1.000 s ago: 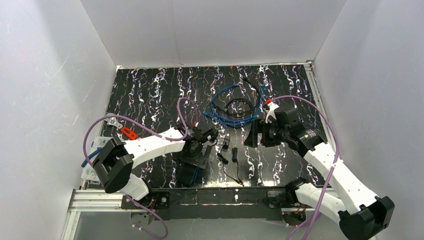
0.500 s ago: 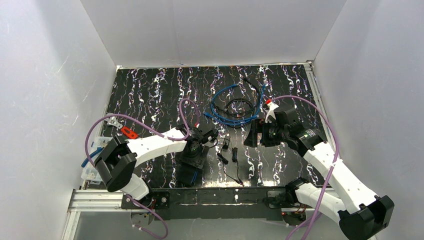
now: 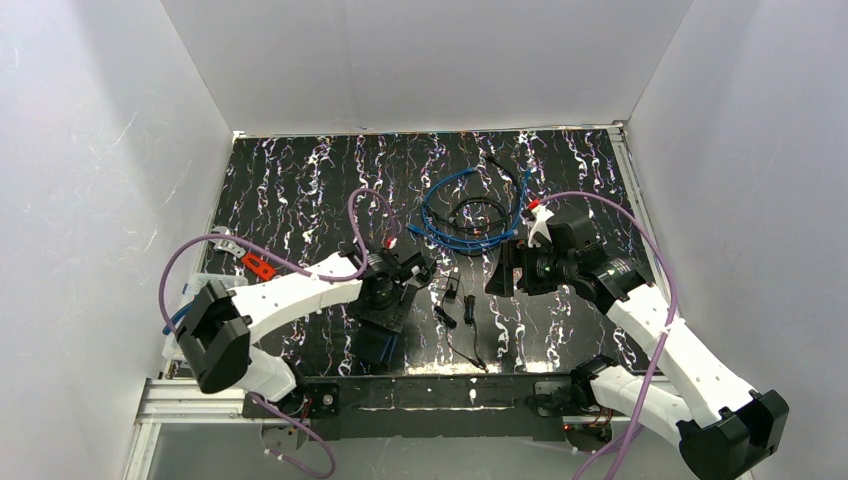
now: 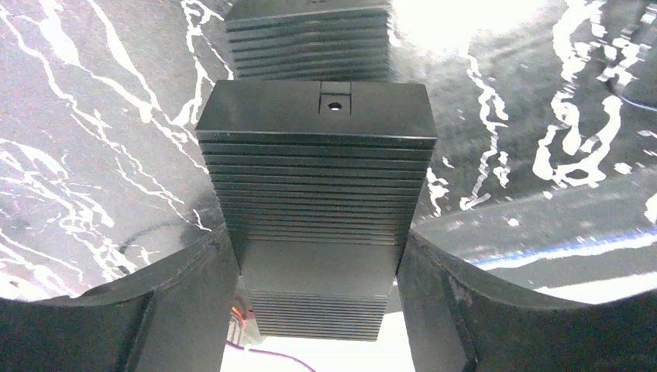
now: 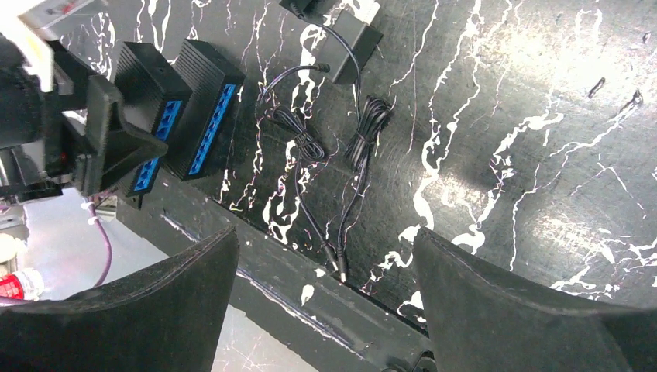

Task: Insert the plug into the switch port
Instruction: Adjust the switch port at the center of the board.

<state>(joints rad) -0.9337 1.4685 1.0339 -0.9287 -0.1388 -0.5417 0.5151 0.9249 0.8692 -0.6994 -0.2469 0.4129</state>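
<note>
A black ribbed switch box (image 4: 314, 178) with blue ports is clamped in the left gripper (image 4: 316, 244), by the near edge of the glossy black, white-veined bench (image 3: 300, 180), left of centre. The right gripper (image 5: 321, 248) hangs wide apart and empty over a thin black cable's small plug (image 5: 339, 270), which lies loose close to the near edge. Likely risks from here: pinching cable rather than plug, nudging it off that edge — or the switch twisting in its grip under insertion force.

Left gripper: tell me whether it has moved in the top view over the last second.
Yes, slightly: the left gripper has shifted left, toward the red object.
</note>
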